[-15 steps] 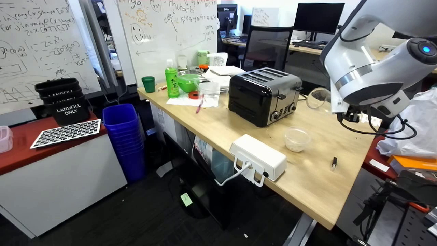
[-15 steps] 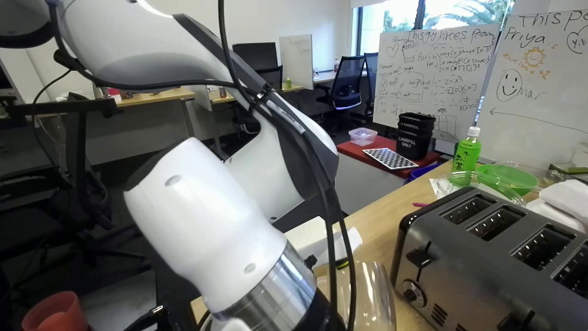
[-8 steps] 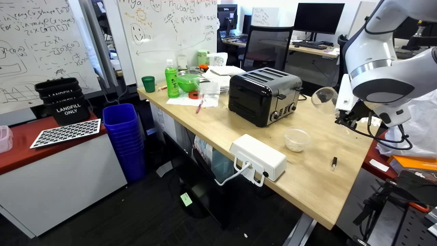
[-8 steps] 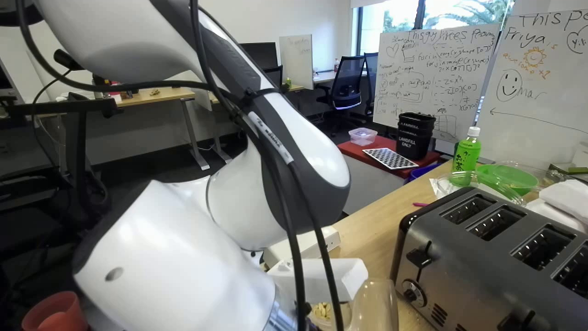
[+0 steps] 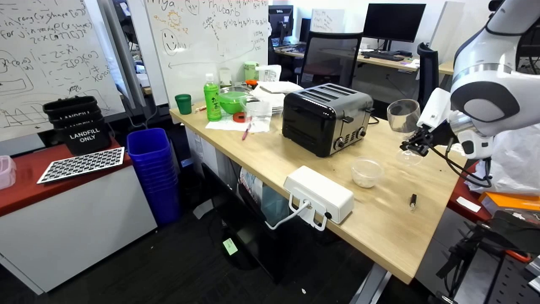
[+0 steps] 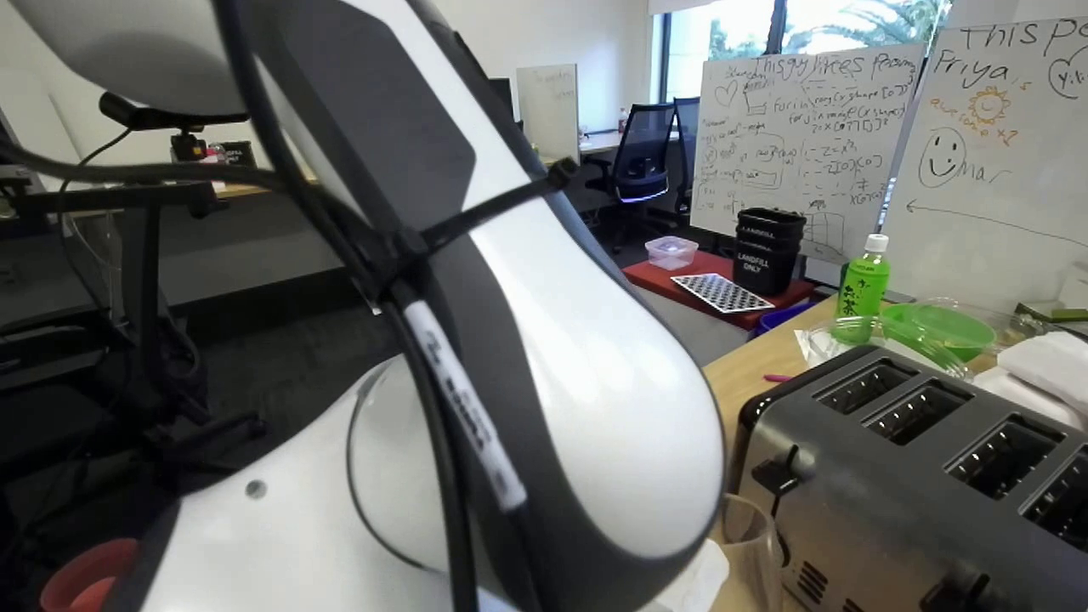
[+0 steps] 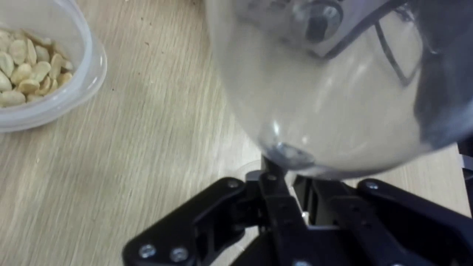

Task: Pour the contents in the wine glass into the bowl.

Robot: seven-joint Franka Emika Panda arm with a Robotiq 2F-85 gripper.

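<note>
Gripper (image 7: 293,181) is clamped on the wine glass (image 7: 325,111): fingers around the stem, just under the cup. Stem mostly hidden between them. Cup sits right above the fingertips, mouth up, roughly upright; foot is below. Can't tell whether the foot touches the wooden table (image 7: 147,147). Plastic bowl (image 5: 370,176) stands on the table, lower than the fingers and off to their left in the wrist view, apart from the wine glass. Peanuts (image 7: 29,74) in it. Four-slot toaster (image 5: 325,120): left of the fingers in an exterior view. White rectangular box (image 5: 319,192) with a cable (image 5: 287,221): further left, at the table edge. Small dark item (image 5: 413,200) on the table below the fingers in that view, too small to name. Green tea bottle (image 5: 212,101) and green bowl (image 5: 231,105): close together, far left of the fingers. White plastic bag (image 5: 514,158): right of the fingers. In an exterior view the arm (image 6: 612,408) hides the fingers; part of the cup shows beside it.
</note>
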